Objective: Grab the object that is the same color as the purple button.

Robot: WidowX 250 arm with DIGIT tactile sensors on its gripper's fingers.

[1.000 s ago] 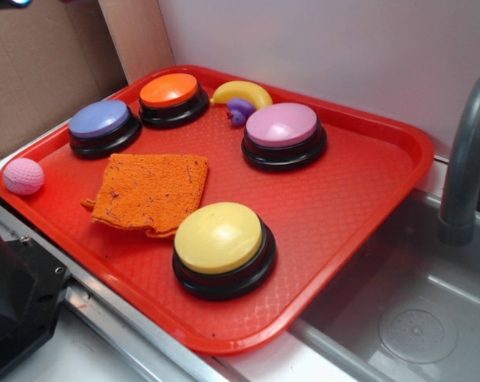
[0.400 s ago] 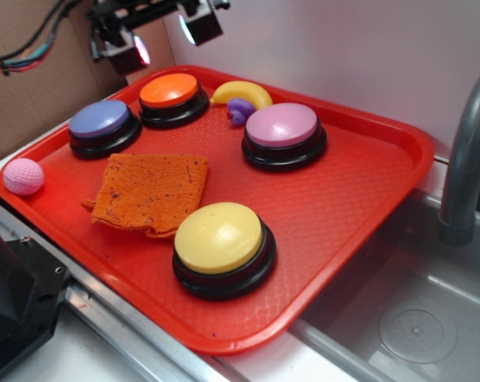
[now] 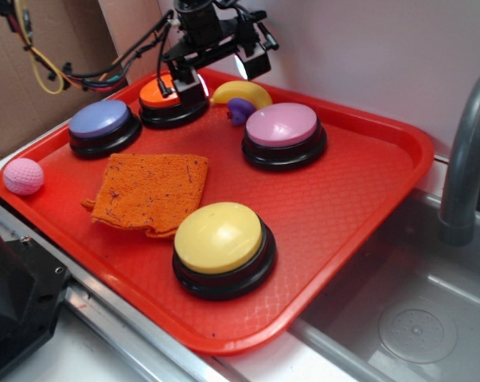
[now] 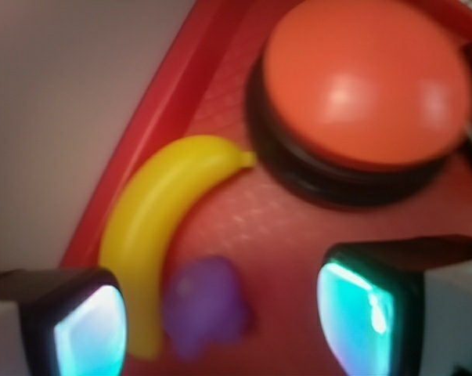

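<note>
Fingers [image 4: 212, 321] spread and empty, hovering over the far edge of the ribbed red plastic tray [image 3: 359, 199]. Domed orange button [image 4: 369, 86] beside curved, glossy yellow banana [image 4: 153, 227]; lumpy purple toy [image 4: 204, 305] touches it. Descent should centre on the toy, clear of the banana.

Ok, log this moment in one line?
hand: open, empty, above tray's back edge | purple toy: between the fingers, on red tray, touching yellow banana | grasp: not yet made
</note>
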